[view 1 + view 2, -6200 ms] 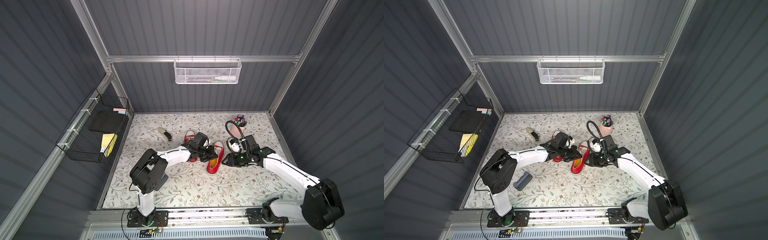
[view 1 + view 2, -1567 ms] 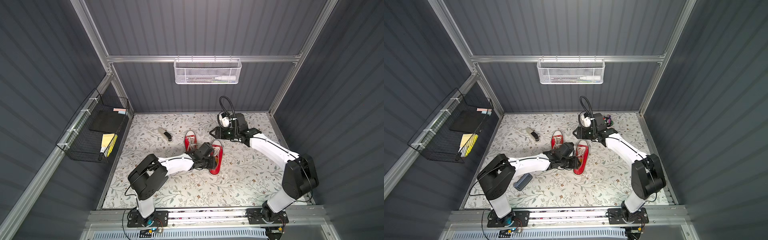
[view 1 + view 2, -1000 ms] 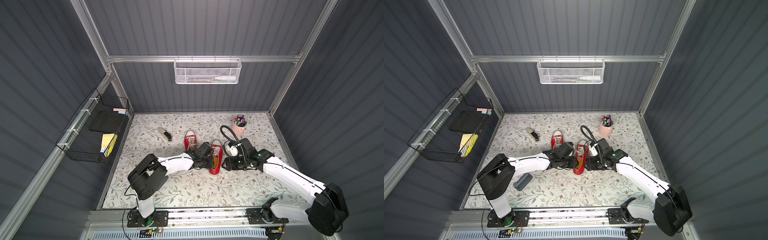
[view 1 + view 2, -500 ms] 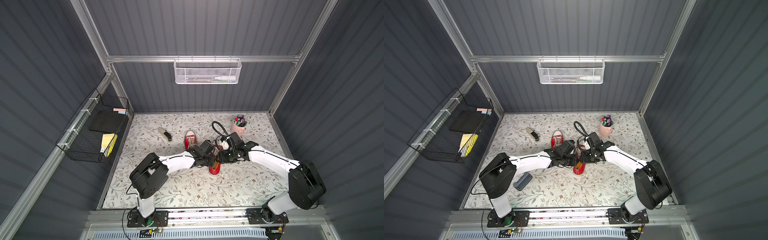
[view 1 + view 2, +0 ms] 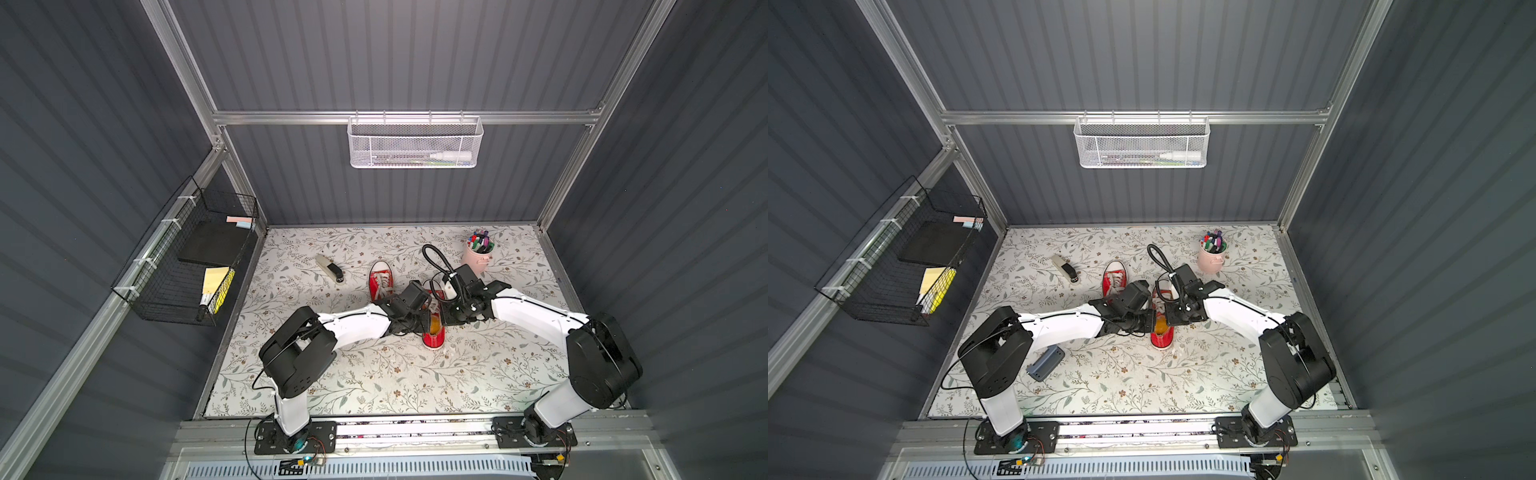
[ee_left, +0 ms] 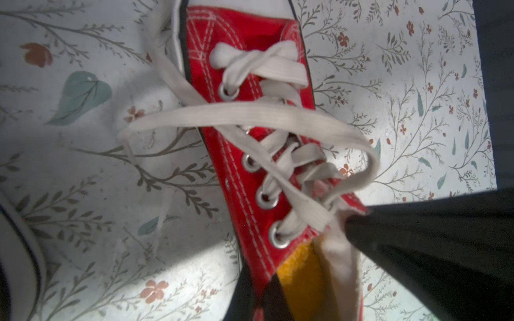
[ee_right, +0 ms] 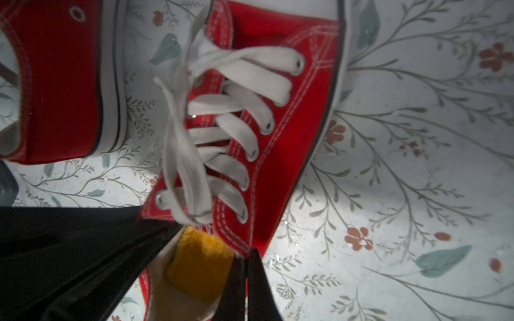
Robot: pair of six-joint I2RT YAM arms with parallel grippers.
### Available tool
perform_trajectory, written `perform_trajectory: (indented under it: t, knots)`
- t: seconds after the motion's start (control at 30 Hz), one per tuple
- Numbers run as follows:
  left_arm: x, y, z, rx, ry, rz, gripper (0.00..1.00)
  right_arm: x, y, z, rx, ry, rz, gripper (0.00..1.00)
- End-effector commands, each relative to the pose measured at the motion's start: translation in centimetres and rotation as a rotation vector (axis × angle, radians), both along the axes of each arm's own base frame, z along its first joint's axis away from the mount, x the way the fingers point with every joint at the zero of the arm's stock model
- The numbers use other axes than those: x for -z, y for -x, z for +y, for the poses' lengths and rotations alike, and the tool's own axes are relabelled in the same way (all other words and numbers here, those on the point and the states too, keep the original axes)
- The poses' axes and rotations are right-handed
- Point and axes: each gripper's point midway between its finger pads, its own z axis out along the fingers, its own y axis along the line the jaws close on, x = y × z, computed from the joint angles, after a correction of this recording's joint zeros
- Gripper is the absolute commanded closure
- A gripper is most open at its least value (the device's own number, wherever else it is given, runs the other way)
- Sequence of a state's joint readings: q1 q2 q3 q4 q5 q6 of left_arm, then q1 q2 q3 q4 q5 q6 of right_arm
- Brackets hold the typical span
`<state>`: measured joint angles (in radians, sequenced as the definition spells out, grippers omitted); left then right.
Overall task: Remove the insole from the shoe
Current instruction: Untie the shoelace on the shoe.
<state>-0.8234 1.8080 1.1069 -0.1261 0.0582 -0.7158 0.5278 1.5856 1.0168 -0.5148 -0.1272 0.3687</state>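
Position: shoe (image 5: 433,338) lies mid-table, heel toward the front rail and toe toward the back wall, well apart from every edge of the floral mat (image 5: 415,386). There is open mat in front of the heel, between the two arm bases, and more to the right of the right arm. It is tighter behind: second red shoe (image 5: 381,279) sits just beyond the left gripper (image 5: 422,326), pink marker cup (image 5: 478,259) stands near the right arm's cable, and stapler (image 5: 329,269) lies further left, clear of both arms. Right gripper (image 5: 445,322) comes in from the opposite side, so the two meet over the shoe's opening. In a top view a grey-blue block (image 5: 1045,363) lies on the mat beside the left arm's shoulder; the right wrist view shows only a corner of it. Both top views bury the fingertips under the gripper bodies, and the wrist views settle the grip. Left fingers (image 6: 242,291) are pinched on the red side wall at the collar, one outside and one inside. Right fingers (image 7: 258,286) are pressed almost flat together on the opposite collar edge. The right wrist view also shows the second shoe's heel near the lace side, with a strip of mat between them. Shoe appearance: red canvas, metal eyelets, white sole edge with a dark stripe. Its white laces (image 6: 250,116) are loose, with a loop flopped across the tongue. The yellow-orange insole (image 7: 199,266), fuzzy on top, sits inside at the heel opening, with pale lining around it.
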Motion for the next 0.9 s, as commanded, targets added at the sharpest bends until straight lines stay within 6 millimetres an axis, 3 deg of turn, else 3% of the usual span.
perform_trajectory:
  t: [0.0, 0.23, 0.4, 0.5, 0.53, 0.67, 0.77, 0.87]
  knots:
    - [-0.4, -0.1, 1.9, -0.079, -0.012, -0.007, 0.95, -0.3, -1.1, -3.5, 0.061, 0.098, -0.045, 1.0]
    - [0.2, 0.2, 3.4, -0.147, 0.038, 0.019, 0.99, 0.3, -0.7, -5.8, 0.097, 0.139, -0.026, 1.0]
    - [1.3, 0.6, 3.0, -0.13, 0.053, 0.046, 0.99, 0.3, -1.0, -5.2, 0.101, 0.11, -0.017, 1.0]
    - [1.2, 0.7, 1.4, -0.094, 0.101, 0.044, 0.99, -0.1, -1.0, -3.5, 0.099, 0.017, 0.014, 1.0]
    - [1.0, 0.7, 0.8, -0.087, 0.119, 0.037, 0.99, -0.5, -0.9, -2.6, 0.105, -0.033, 0.028, 0.97]
    - [0.1, 0.6, -0.8, -0.083, 0.184, 0.009, 0.98, -3.7, -0.4, -0.2, 0.215, -0.246, 0.064, 0.59]
    - [-0.5, 0.6, -1.5, -0.097, 0.218, -0.009, 0.97, -7.6, -0.6, 0.3, 0.377, -0.413, 0.031, 0.47]
    - [-1.0, 0.6, -2.1, -0.115, 0.246, -0.028, 0.96, -9.9, -0.1, 0.6, 0.527, -0.565, 0.033, 0.39]
